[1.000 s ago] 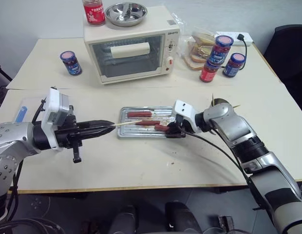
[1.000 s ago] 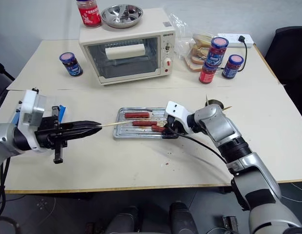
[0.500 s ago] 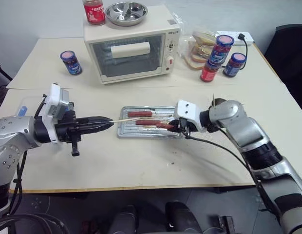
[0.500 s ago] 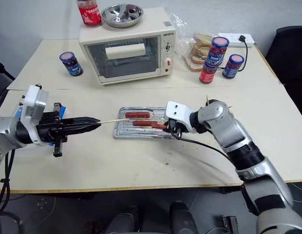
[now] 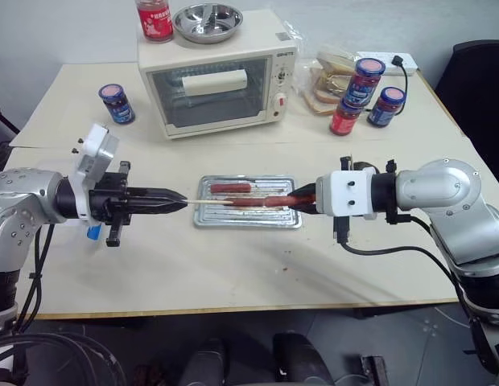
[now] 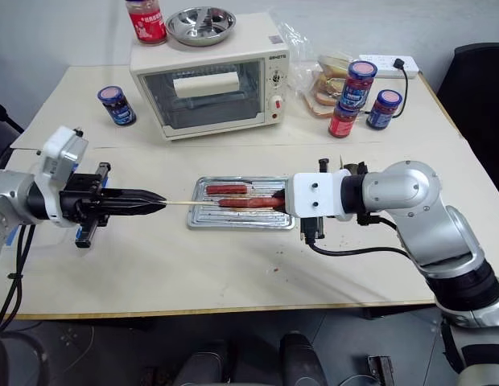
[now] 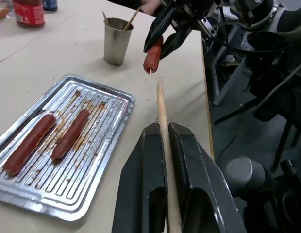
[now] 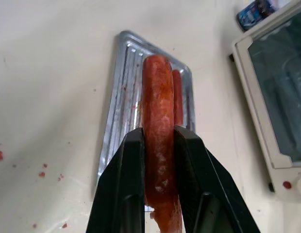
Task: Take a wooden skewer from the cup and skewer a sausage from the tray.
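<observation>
L end effector (image 7: 165, 145) clamped on wooden skewer (image 7: 162, 126), tip toward sausage (image 8: 158, 145) | R end effector (image 8: 158, 141) gripping sausage above tray (image 5: 203, 219) right edge | small open gap between tip and sausage

Three sausages (image 7: 153, 54), five jars (image 5: 117, 103), one tray (image 5: 208, 219), one cup (image 7: 115, 41).

You can't see most of the cup (image 5: 360, 168) in the eye views: the right hand (image 5: 307, 198) and its white wrist block cover it. The wooden skewer (image 7: 164, 145) runs off the left wrist view's lower edge, and so does the sausage (image 8: 158, 145) in the right wrist view.
</observation>
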Tool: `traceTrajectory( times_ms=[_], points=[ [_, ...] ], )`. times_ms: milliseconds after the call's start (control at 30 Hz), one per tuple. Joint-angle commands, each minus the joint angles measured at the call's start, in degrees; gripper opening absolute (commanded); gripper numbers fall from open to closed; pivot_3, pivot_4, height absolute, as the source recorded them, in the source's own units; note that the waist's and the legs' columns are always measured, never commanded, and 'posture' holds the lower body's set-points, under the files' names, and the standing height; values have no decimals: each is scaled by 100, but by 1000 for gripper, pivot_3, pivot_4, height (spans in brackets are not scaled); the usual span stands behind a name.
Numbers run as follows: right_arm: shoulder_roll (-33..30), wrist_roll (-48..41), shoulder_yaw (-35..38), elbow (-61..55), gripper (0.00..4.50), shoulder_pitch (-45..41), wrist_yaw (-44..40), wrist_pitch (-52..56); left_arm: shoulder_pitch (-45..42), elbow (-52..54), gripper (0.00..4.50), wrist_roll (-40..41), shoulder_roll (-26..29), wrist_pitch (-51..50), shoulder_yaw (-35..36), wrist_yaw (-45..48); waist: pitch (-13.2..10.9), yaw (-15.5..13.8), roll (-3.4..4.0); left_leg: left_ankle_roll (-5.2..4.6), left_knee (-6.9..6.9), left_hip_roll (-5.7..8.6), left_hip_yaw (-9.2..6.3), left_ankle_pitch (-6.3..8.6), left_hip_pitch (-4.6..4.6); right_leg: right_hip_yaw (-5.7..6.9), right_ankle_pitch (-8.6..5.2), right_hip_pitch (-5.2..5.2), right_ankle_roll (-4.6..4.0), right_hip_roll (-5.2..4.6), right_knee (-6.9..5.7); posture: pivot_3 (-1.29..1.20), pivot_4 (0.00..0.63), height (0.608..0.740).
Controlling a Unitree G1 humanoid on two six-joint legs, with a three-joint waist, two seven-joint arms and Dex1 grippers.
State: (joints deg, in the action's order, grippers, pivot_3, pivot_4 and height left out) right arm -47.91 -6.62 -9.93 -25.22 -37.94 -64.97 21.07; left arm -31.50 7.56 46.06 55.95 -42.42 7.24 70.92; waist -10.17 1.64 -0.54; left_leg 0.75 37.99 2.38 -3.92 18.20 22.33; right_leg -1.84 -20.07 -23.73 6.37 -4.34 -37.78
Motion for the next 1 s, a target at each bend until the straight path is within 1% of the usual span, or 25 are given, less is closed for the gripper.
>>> traceTrajectory(
  times_ms=[33, 200, 533, 800, 1000],
  points=[
    [12, -104, 219, -360, 852, -19, 212, 173, -153, -24, 0, -104, -229, 40, -128, -77, 0, -6, 0, 0, 1, 1, 0, 0, 0, 0, 0, 0, 0, -1, 0, 0, 150, 740],
    [8, -143, 186, -509, 852, -23, 362, 343, -265, -19, 0, -218, -451, 66, -213, -141, -1, -5, -1, 0, 4, 1, 0, 0, 2, 0, 0, -1, 0, -1, 0, 0, 150, 740],
    [-4, -212, 137, -663, 852, -73, 452, 429, -341, -122, 0, -344, -452, 103, -173, -76, 0, -8, -1, 0, 5, 2, 0, 0, 2, 0, 0, 0, 0, -2, 0, 0, 150, 740],
    [13, -221, 62, -668, 852, -108, 469, 397, -357, 136, 0, -277, -582, 40, -211, -137, 0, -5, -1, 0, 5, 2, 0, 0, 2, 0, 0, 0, 0, -2, -1, 0, 150, 740],
    [22, -234, 17, -691, 852, -78, 470, 387, -482, 145, 0, -323, -574, 62, -220, -78, 0, -6, -1, 0, 6, 2, 0, 0, 2, 0, 0, 0, 0, -2, -2, 0, 150, 740]
  ],
)
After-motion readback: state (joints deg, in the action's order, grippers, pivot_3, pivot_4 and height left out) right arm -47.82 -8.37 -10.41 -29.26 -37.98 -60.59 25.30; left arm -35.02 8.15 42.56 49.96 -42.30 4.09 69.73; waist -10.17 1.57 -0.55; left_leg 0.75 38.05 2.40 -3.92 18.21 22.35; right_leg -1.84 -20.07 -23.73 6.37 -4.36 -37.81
